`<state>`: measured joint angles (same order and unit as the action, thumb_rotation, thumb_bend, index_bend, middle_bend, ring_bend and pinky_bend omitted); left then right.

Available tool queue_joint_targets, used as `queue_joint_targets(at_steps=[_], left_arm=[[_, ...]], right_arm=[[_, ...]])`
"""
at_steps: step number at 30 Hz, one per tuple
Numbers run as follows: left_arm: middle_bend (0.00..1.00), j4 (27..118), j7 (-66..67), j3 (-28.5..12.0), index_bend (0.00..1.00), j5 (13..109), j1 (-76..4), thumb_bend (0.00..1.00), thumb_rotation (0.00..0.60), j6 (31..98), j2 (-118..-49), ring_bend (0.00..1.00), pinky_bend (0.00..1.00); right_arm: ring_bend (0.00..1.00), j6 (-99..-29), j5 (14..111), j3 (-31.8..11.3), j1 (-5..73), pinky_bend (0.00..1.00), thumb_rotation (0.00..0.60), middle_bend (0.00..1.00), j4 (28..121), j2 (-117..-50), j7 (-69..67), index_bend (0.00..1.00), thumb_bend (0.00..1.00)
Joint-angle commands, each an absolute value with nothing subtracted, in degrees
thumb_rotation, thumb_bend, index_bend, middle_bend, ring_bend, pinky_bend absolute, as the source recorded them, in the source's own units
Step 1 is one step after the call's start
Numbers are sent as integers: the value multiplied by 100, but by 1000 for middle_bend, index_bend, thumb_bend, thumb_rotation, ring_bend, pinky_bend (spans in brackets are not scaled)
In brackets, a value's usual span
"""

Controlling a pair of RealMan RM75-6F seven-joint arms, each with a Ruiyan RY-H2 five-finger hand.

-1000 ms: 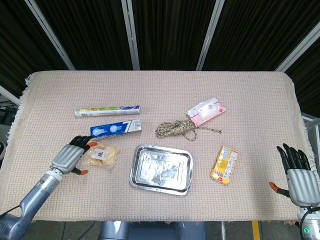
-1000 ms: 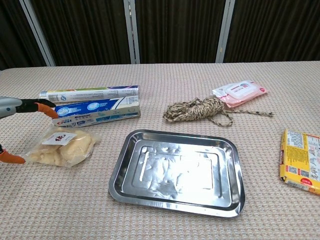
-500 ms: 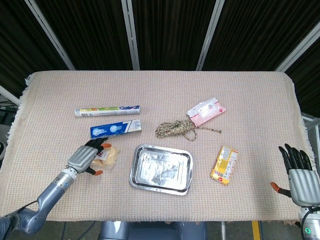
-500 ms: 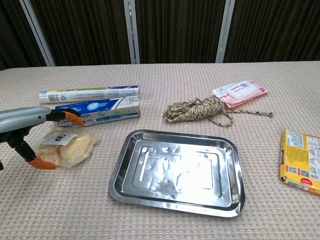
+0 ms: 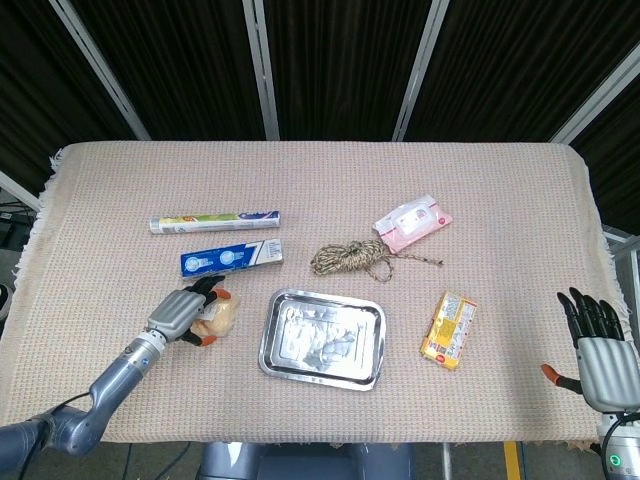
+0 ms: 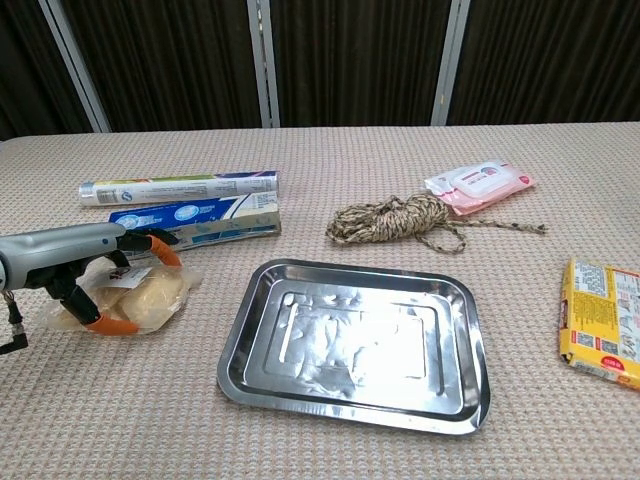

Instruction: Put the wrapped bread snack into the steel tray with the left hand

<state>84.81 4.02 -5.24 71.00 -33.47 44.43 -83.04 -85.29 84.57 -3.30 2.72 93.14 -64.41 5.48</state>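
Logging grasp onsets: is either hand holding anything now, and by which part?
The left hand closes over the wrapped bread snack from above at its left end, still on the table. The right hand holds nothing.

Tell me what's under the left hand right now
The wrapped bread snack lies under the left hand, whose orange-tipped fingers curl over it on the table cloth. The hand covers the snack's near-left part, so the contact underneath cannot be seen.

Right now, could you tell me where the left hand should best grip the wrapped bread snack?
Across its soft middle, from above and the left: the wrapped bread snack lies flat, the left hand already spans it, and the steel tray sits to its right.
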Motion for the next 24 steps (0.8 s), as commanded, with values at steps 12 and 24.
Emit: queue_joint_targets(at_steps=[12,24], left_arm=[[359,8480,-187,-601,535,7760,-3080,524,600,5576,-8360,386,551],[354,9657,-467,-718,519,8461,-3433,524,600,5651,-8115,385,550]], right_arm=[[0,-8541,8480,-340,273,0,600,0,9333,-6414,558,8,0],[0,-8551,8575,-325,287,0,600,0,9387,-6371,455,7,0]])
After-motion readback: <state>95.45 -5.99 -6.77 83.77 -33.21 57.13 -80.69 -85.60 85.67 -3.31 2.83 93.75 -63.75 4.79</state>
